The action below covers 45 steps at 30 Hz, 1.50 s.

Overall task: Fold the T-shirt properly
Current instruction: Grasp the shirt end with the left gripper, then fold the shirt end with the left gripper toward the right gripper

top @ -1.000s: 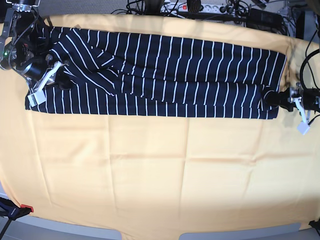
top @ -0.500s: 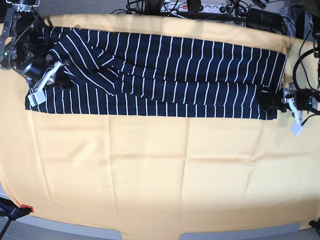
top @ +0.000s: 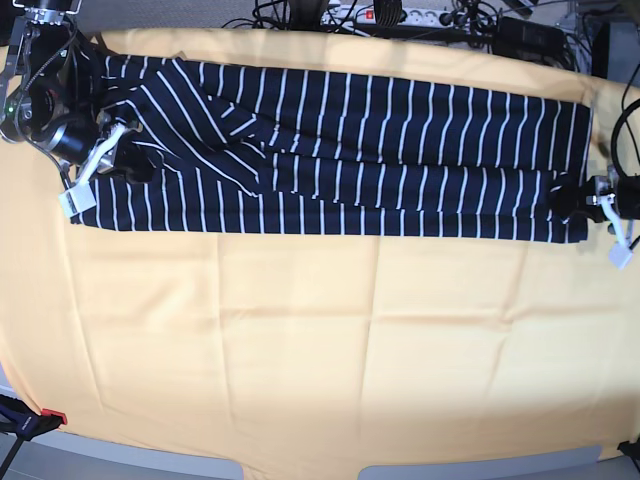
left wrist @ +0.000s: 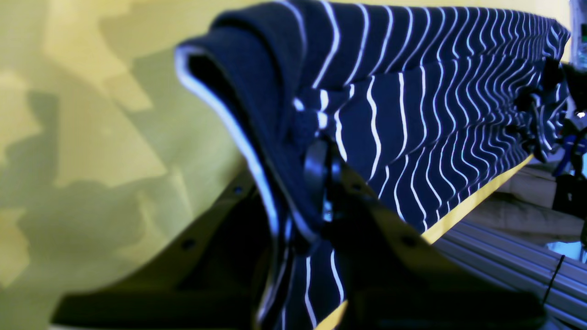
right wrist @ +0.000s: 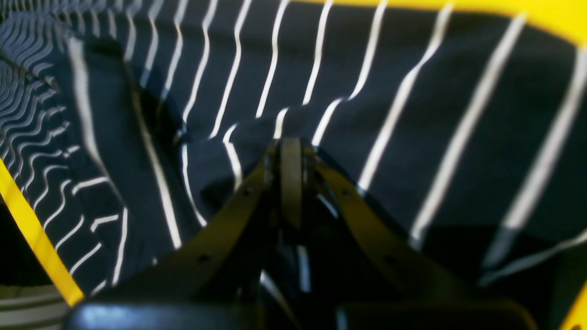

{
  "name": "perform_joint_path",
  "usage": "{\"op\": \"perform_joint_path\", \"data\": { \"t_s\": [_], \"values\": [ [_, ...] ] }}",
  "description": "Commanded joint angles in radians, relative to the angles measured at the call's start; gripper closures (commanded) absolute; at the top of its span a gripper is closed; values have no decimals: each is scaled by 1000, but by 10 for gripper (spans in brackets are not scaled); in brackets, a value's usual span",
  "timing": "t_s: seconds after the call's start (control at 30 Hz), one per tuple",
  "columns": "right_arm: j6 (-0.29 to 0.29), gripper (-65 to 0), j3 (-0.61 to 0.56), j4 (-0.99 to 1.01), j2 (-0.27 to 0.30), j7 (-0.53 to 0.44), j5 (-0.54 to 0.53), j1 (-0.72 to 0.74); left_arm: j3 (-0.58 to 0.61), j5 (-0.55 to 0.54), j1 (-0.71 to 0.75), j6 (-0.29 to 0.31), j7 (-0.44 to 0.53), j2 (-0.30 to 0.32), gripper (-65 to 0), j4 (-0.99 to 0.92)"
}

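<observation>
Lay stretched along the far side of the yellow cloth (top: 300, 330): the shirt (top: 340, 150). Pinched at either end by left gripper (top: 580, 200) and right gripper (top: 115, 150), both apparently clenched on fabric, probably for tension.

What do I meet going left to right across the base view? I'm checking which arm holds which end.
Right gripper → T-shirt → left gripper, all over the yellow cloth.
</observation>
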State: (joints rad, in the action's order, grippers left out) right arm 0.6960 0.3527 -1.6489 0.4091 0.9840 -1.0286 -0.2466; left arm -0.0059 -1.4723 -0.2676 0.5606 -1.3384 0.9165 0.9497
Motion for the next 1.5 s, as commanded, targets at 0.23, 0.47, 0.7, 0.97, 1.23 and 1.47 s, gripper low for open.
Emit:
{"op": "perform_joint_path", "data": {
  "t_s": [0.23,0.47,0.7,0.97,1.23,1.47],
  "values": [
    [2,-20,6,-18,18,2,-23,64,-8,-11,-80,42,7,48,0,11],
    [2,-20,6,-18,17,3,-23,64,-8,-11,-101,-16,-13,76,0,11],
    [2,-19,6,-18,8,3,-21,64,-8,-11,-101,-54,-40,11,0,12],
    [2,-19,6,-18,-75,-13,79,64,-8,-11,-95,-54,-58,-105,0,114],
    [2,-19,6,-18,-115,-35,125,64,-8,-11,-25,-56,-58,-170,0,408],
    [2,-19,6,-18,-115,-45,129,64,-8,-11,47,-11,-29,-284,0,573]
  ]
}}
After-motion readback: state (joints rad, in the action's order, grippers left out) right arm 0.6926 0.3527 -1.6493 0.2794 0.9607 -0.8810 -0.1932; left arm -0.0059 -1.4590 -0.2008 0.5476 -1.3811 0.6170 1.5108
